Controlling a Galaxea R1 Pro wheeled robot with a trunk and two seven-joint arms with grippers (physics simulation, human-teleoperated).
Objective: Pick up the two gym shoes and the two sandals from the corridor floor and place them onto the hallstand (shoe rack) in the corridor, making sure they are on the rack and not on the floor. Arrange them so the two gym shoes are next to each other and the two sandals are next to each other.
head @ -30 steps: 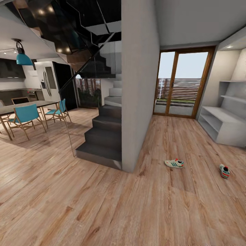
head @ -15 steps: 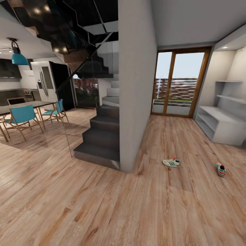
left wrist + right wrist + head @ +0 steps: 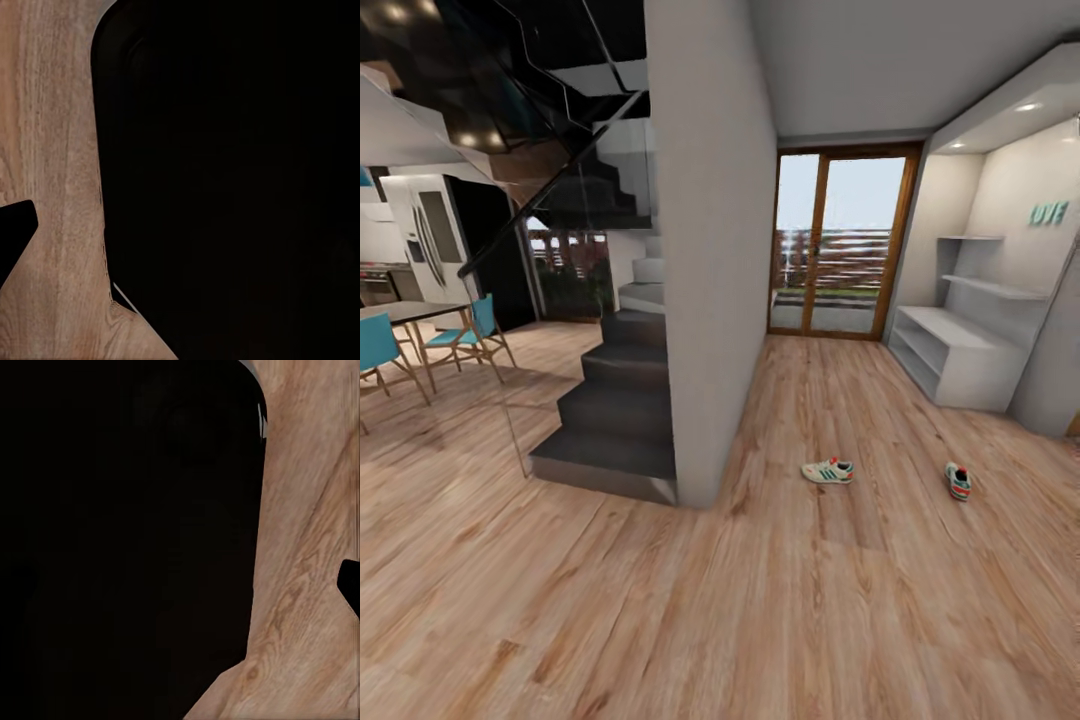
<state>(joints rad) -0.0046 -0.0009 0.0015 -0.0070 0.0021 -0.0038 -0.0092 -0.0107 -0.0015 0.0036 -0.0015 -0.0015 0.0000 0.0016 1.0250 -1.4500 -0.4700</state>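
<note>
Grippers cannot be judged here: each wrist camera is blocked by a large dark mass with a strip of plank flooring beside it, so whether the fingers are spread or pressed together I cannot tell, and the head view carries no arm.

Nearest the robot lies bare corridor floor (image 3: 760, 620). Farther on, past the corner of the grey wall (image 3: 710, 250), the left gym shoe (image 3: 828, 470) lies side-on, green stripes showing. The right gym shoe (image 3: 958, 481) sits well apart from it, its red-orange heel turned toward the camera. Both rest flat on the planks, so nothing has been picked up yet. I can make out no sandals from this angle.

Beyond the shoes, against the right-hand wall, stands the hallstand (image 3: 950, 360). Its top and its open lower shelf look bare (the deeper part of that shelf is in shadow, so I would not swear to it). Two staggered wall shelves (image 3: 985, 285) above it also carry nothing visible, with the teal letters (image 3: 1049, 213) higher still. Glass doors (image 3: 832, 245) close the corridor's far end.

The risks, as I judge them: the base could clip the wall corner on the way in, or roll over the nearer shoe and knock it away. The unseen sandals may demand a search.
</note>
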